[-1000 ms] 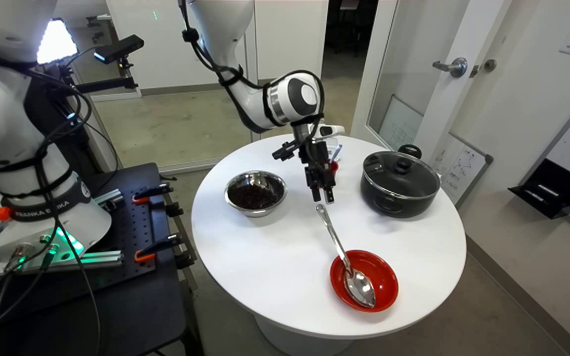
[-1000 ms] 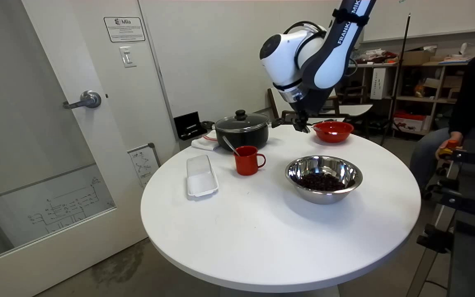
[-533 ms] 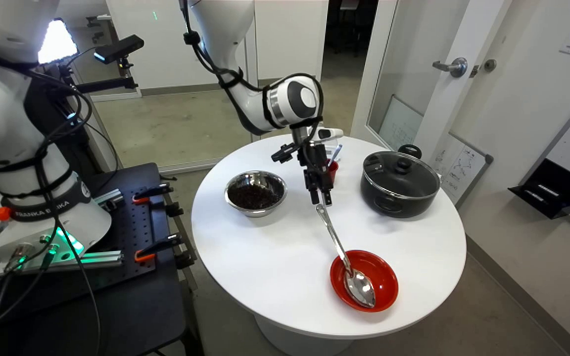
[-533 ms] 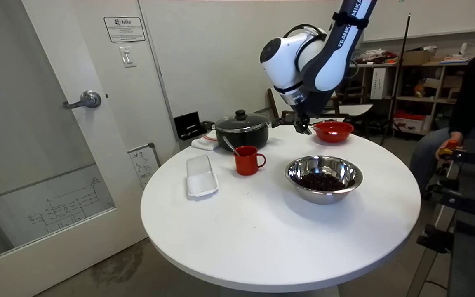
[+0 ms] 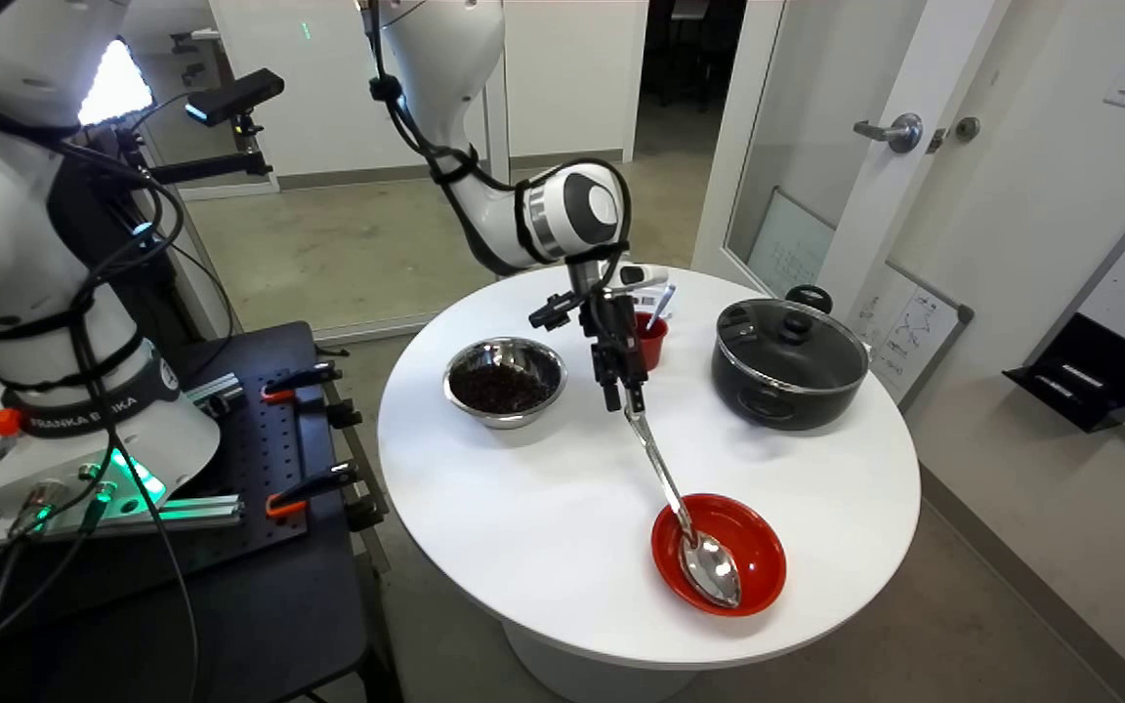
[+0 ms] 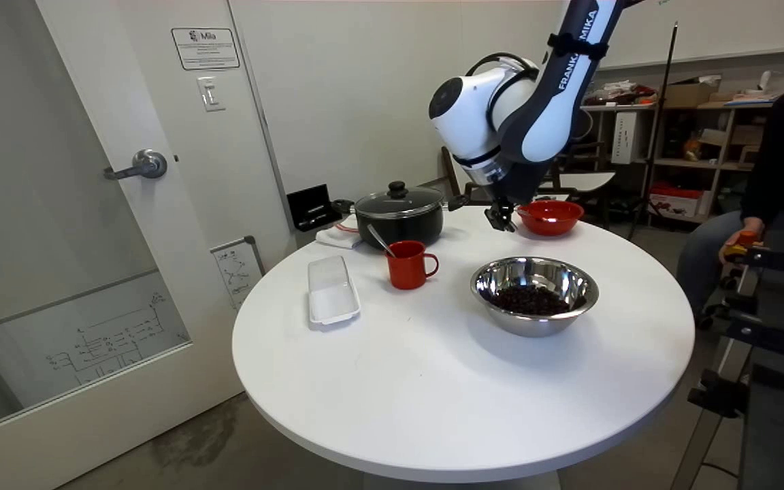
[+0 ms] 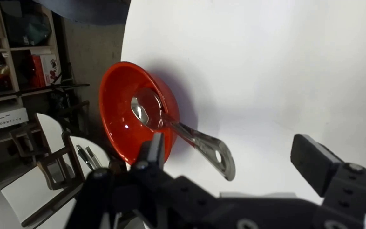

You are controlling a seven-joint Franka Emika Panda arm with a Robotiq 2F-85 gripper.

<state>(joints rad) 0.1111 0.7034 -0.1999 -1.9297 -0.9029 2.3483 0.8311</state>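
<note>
One gripper point(image 7: 230, 144), two fingers point(image 7: 311, 163) spread wide, hangs near one large spoon point(image 7: 202, 142) leaning in one red bowl point(image 7: 116, 109); one steel bowl point(image 6: 535, 327), one pot point(image 6: 399, 226) and one mug point(image 6: 406, 270) stand nearby.

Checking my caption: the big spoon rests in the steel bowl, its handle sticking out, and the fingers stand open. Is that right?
The place is wrong: the big spoon rests in the red bowl, as the wrist view shows. Its handle does stick out, and the fingers stand open.
</note>
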